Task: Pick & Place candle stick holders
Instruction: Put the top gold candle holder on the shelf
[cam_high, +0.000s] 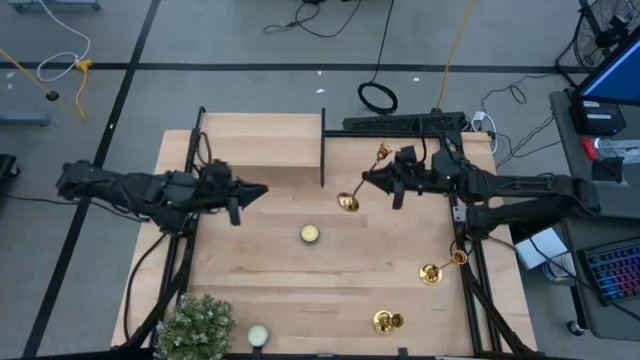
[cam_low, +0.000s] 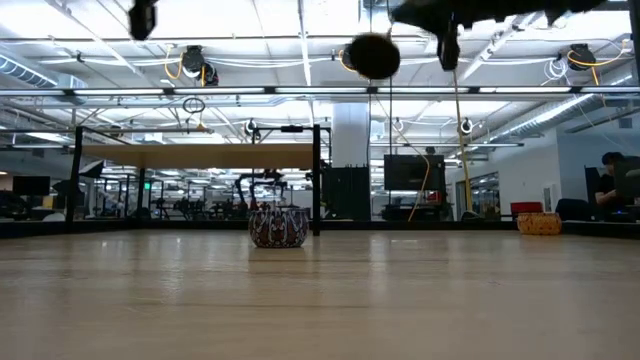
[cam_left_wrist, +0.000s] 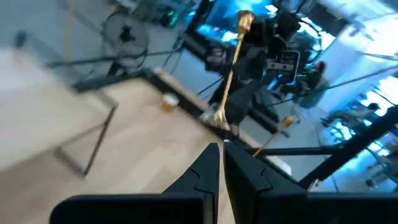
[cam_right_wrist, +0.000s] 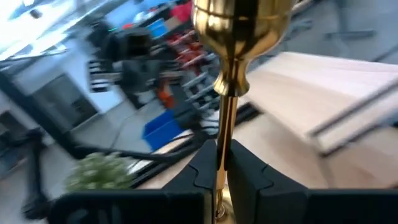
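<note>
Above the far half of the light wooden table (cam_high: 330, 270), toward its right edge, we find the right gripper (cam_high: 371, 179) closed on the thin stem of a shiny brass candlestick holder (cam_high: 362, 180). This holder is tilted and clear of the wood, its round flared base (cam_high: 347, 202) toward the table's centre and its small cup (cam_high: 382, 152) toward the far edge. The right wrist view shows the stem (cam_right_wrist: 222, 140) pinched between both dark fingers (cam_right_wrist: 202, 165), with the cup at the upper end.

We see a second brass candlestick holder (cam_high: 443, 264) standing upright near the right edge, and a third (cam_high: 387, 321) standing close to the near edge.

Over the left half of the table the left gripper (cam_high: 258, 190) hangs with its fingers (cam_left_wrist: 208, 168) pressed together and nothing between them.

A small round yellowish tealight candle (cam_high: 310, 234) sits near the table's centre. A second pale tealight (cam_high: 259, 334) rests at the near edge, just beside a bushy green potted plant (cam_high: 195, 325) at the near left corner.
</note>
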